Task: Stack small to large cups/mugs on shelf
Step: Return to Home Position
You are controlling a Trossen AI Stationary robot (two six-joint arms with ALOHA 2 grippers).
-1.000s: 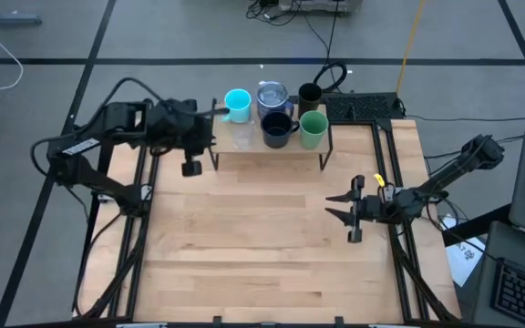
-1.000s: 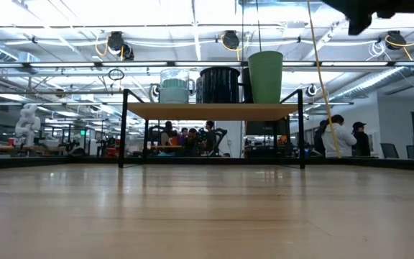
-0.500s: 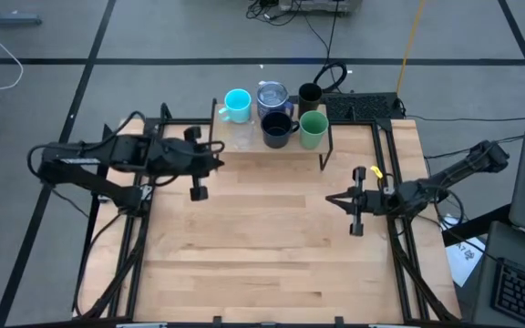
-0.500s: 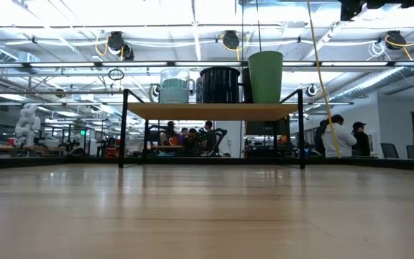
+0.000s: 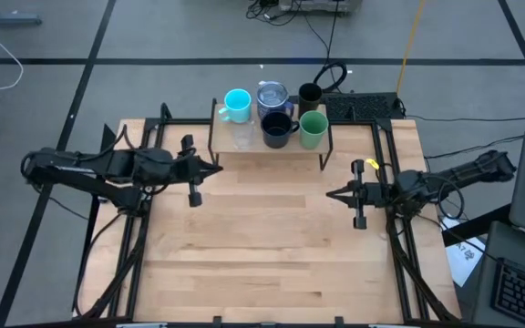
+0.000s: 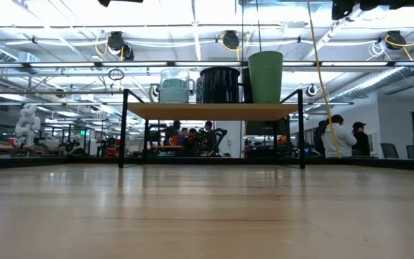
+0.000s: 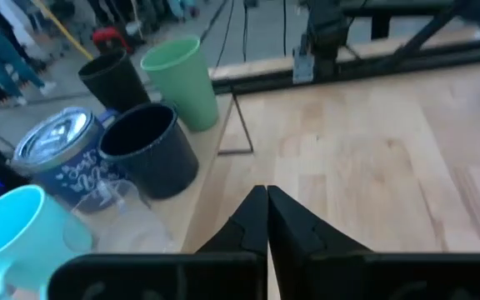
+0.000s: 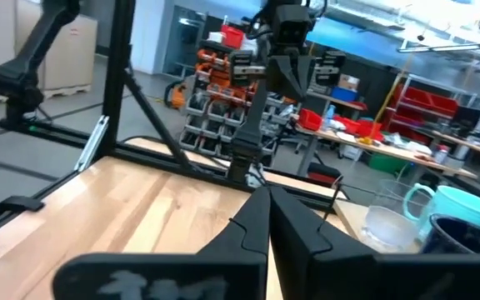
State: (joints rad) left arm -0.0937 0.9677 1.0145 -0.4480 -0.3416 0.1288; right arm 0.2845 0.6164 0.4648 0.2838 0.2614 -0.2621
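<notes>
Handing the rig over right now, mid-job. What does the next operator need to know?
Left hand: shut, empty, over the table by the shelf's front left corner.
Right hand: shut, empty, over the table's right side.
On the shelf: cyan mug, clear glass, lidded blue mug, dark mug, green cup, black tumbler.
Placing looks done. Left: park both arms.

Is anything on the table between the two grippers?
No. In the high view only bare tabletop runs between the left gripper and the right gripper; the shelf with the cups stands farther back.
</notes>
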